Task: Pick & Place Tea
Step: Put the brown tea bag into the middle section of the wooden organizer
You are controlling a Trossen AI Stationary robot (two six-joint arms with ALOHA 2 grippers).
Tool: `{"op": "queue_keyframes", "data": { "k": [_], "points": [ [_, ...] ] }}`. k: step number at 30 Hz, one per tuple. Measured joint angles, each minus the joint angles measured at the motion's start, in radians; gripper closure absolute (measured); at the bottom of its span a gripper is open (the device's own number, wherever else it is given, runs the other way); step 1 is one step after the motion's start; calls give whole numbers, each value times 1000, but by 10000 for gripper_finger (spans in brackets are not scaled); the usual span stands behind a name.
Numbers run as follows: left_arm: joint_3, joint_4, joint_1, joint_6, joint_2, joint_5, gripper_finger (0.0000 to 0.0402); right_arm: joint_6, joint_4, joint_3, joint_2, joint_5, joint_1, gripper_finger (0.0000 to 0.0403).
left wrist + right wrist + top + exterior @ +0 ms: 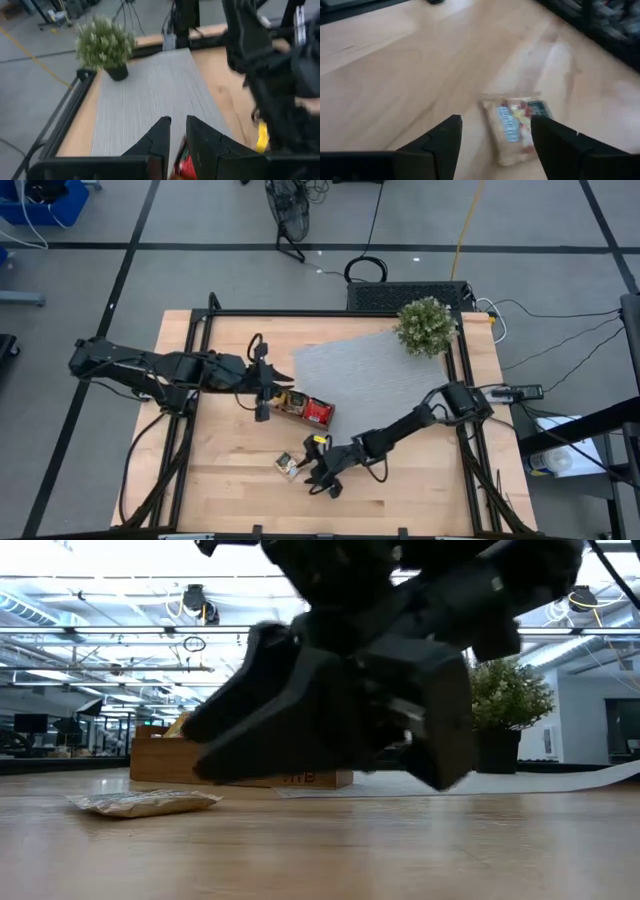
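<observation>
A pale tea sachet [516,128] with coloured print lies flat on the bare wood near the table's front; it also shows as the sachet [290,467] and the sachet [145,802]. My right gripper [495,127] is open, low over the table, one finger on each side of the sachet's near end. It also shows as the right gripper [308,470] and the right gripper [215,755]. The wooden tray [305,408] with red and orange sachets stands at mid-table. My left gripper [262,402] hovers by the tray's left end, its fingers [162,135] a narrow gap apart with nothing between the tips. My right gripper comes at the sachet slanting down from the table's right. In the wrist view one finger [550,142] overlaps the sachet's edge [532,117]. Whether it touches I cannot tell. The sachet lies flat on the table.
A grey mat [370,370] covers the far right of the table, with a potted plant [427,326] at its far corner. Black frame rails [190,350] run along the table's sides. Bare wood lies left of and in front of the sachet.
</observation>
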Motion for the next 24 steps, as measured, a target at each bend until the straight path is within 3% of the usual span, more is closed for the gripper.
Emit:
{"op": "queue_keyframes", "data": {
  "k": [4,13,20,24],
  "points": [
    [3,30,-2,-14,3,9,332,14,-4,19,17,-90,-21,187],
    [3,78,-4,20,3,17,332,98,-95,19,-69,-109,-61,196],
    [3,78,-3,35,3,17,332,277,-164,19,-145,-463,-162,197],
    [3,80,-3,46,3,17,332,223,-214,19,-119,-414,-185,199]
  ]
}}
